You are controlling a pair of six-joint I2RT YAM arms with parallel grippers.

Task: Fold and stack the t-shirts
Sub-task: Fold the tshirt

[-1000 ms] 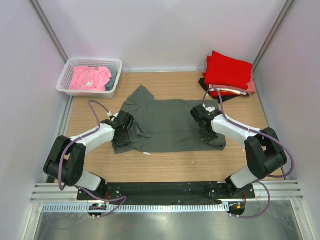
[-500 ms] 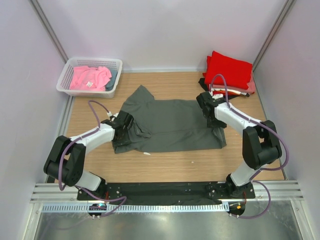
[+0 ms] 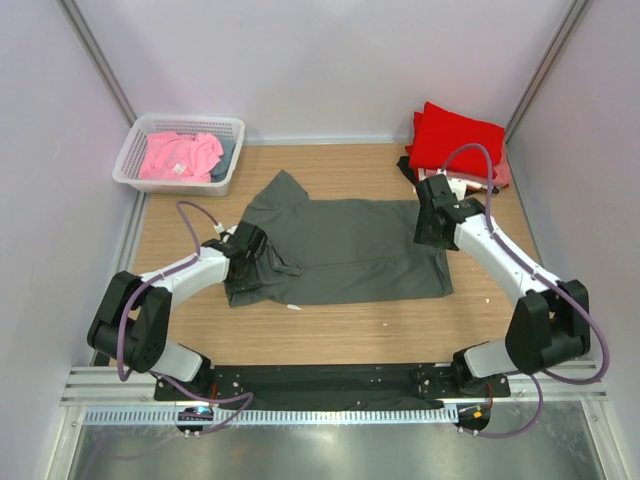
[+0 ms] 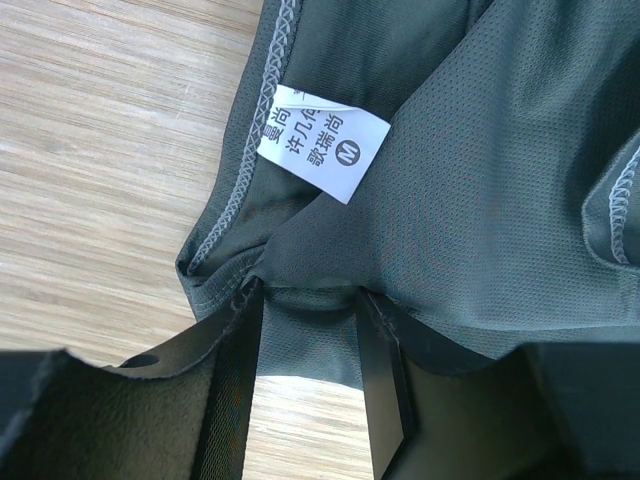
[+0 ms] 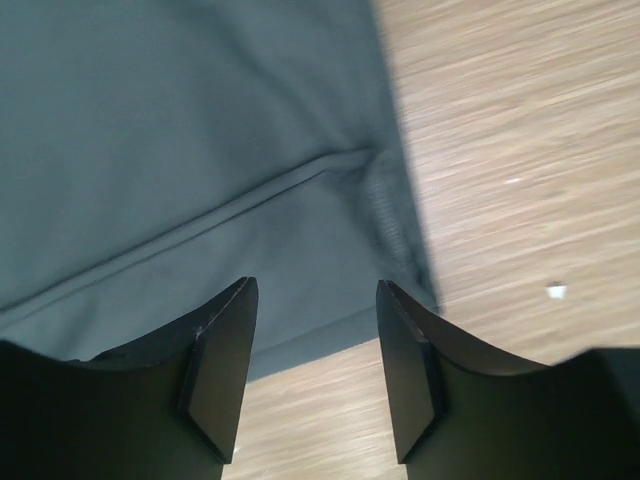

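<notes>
Shirts: one grey shirt [image 3: 340, 250] flat, one pink shirt [image 3: 178, 155] in basket [image 3: 165, 184]. Left gripper [image 4: 310, 300] is open at grey shirt; right gripper [image 5: 315, 290] gapes.

The dark grey t-shirt [image 3: 345, 250] lies spread out centrally; a folded red t-shirt [image 3: 458, 140] sits far right.

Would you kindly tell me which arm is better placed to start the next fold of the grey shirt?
Left, probably: the left tool stands open at the dark grey t-shirt near the neck label. The right tool hangs open above the shirt's corner, holding nothing.
</notes>
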